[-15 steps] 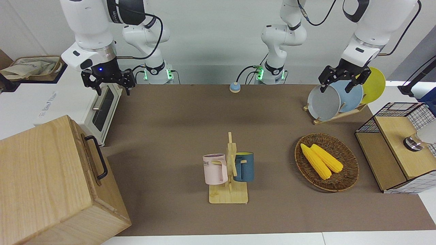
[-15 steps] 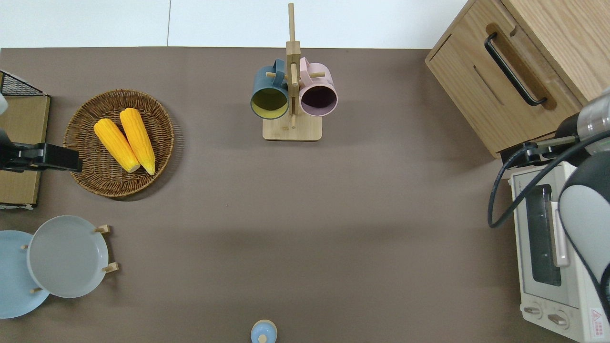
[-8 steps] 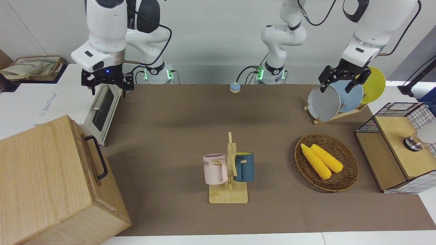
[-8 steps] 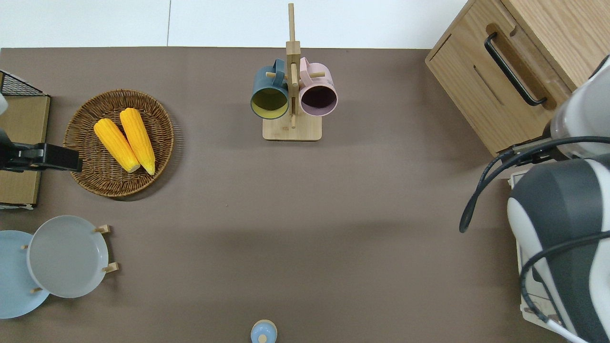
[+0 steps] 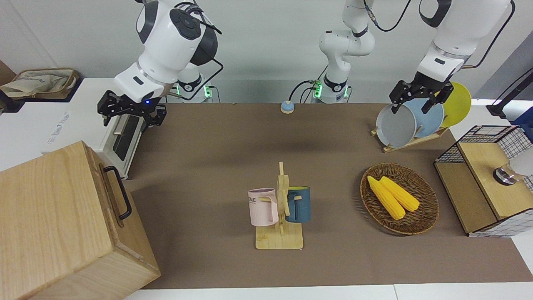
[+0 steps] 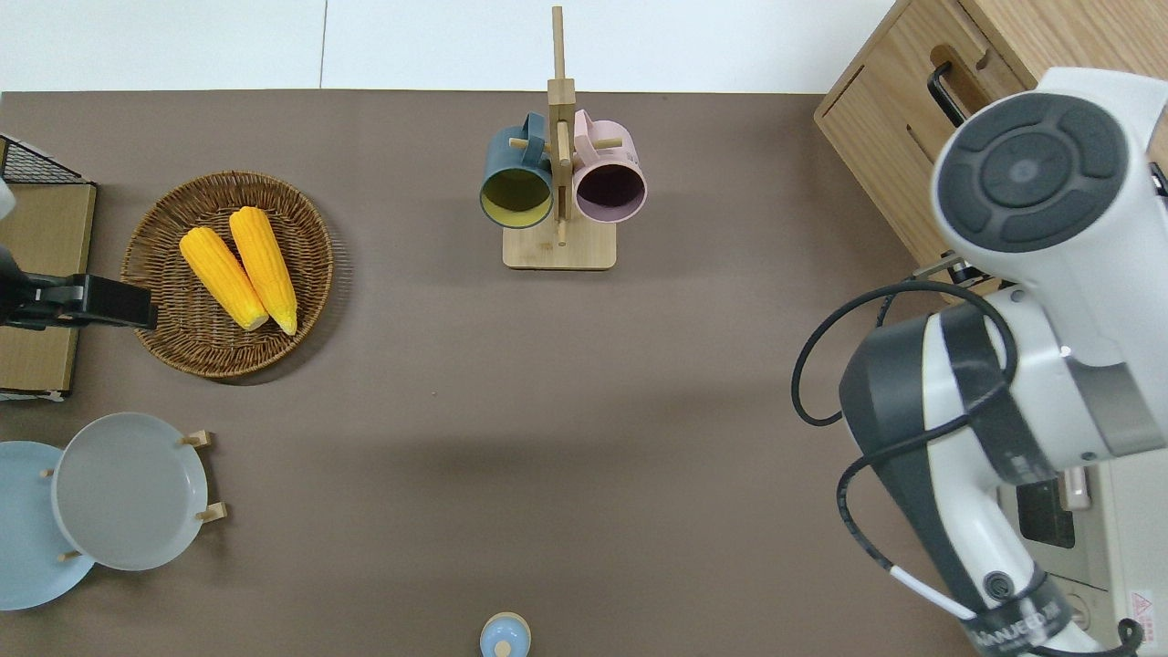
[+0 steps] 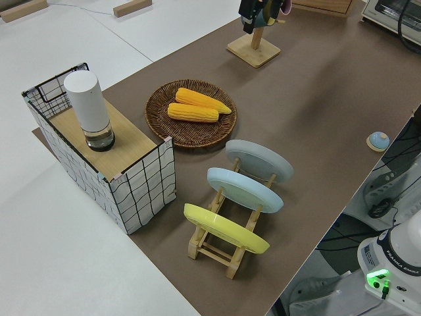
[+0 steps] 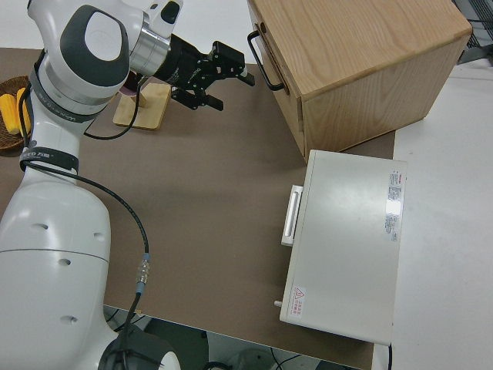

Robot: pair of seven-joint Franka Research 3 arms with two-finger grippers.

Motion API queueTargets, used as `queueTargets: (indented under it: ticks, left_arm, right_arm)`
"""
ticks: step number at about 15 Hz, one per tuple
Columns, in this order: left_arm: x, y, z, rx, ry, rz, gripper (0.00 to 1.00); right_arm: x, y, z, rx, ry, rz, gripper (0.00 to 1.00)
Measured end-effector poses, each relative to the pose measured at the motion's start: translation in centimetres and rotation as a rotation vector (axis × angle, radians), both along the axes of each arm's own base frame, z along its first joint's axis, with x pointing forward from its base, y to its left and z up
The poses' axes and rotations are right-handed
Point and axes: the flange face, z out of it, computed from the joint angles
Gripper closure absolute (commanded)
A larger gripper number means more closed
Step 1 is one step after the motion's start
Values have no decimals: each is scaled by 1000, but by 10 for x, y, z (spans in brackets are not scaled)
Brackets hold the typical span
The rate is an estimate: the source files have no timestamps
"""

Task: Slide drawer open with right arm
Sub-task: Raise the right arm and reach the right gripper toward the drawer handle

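The drawer [image 5: 111,196] sits shut in the cabinet [image 5: 54,225] at the tabletop's corner, its handle [image 8: 264,63] half hidden overhead by the right arm [image 6: 1022,301]. We see the right gripper [image 8: 219,77] spread, holding nothing. The pink mug [image 5: 263,207] reads "ME". The left arm is parked.

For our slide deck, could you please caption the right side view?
Right arm's open tool approaching the closed drawer's black handle, not yet touching it; white toaster oven alongside the cabinet.

pale matt wood drawer [image 5: 109,189]
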Motion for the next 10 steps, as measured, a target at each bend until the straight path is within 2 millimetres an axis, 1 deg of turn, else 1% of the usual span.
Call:
queueTargets:
  ticks: [4,5,8,10]
  left_arm:
    - [0,0,0,0,0,0,5]
    - [0,0,0,0,0,0,5]
    - [0,0,0,0,0,0,5]
    - [0,0,0,0,0,0,2]
  right_arm:
    - [12,31,-13,-175,-26,106,15]
    - [17,41,-19,-219,-35,141,15]
    - [28,52,-33,-296,-49,203,15]
    - [34,55,-43,-333,-62,209,15]
